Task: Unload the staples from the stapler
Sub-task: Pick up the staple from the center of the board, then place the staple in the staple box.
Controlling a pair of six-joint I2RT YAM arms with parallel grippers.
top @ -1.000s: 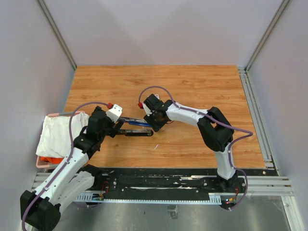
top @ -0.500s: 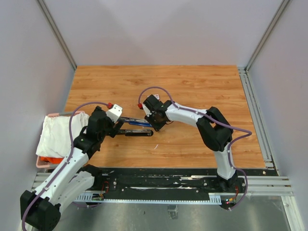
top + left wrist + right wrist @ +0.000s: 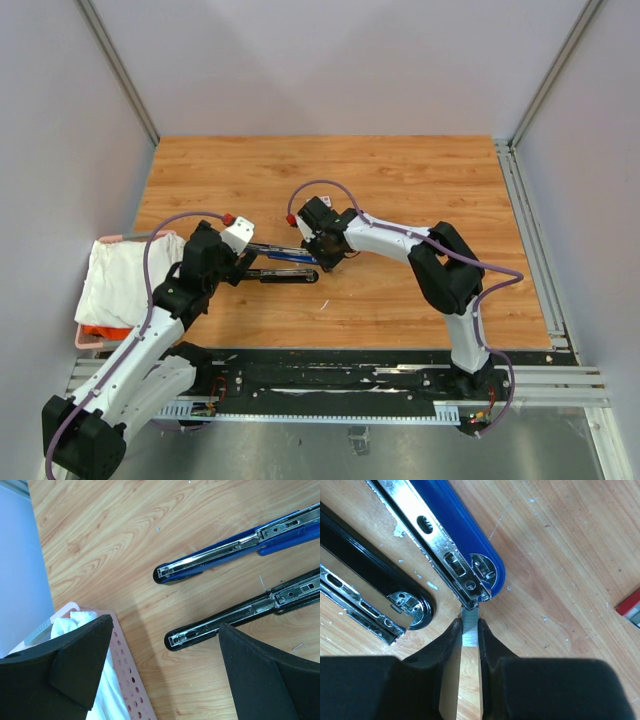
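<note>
Two fingers of the right gripper have just narrowed onto the staples, a silvery strip jutting from the blue stapler end, so pulling it free looks next. Meanwhile the left gripper hangs wide open over the black stapler.

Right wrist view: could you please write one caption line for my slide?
Right fingers pinch a strip of staples at the end of the blue stapler; black stapler alongside.

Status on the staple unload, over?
Left claw open, holding nothing. Right claw pinched on staple strip at blue stapler rail end. Black stapler alongside, not in the way.
</note>
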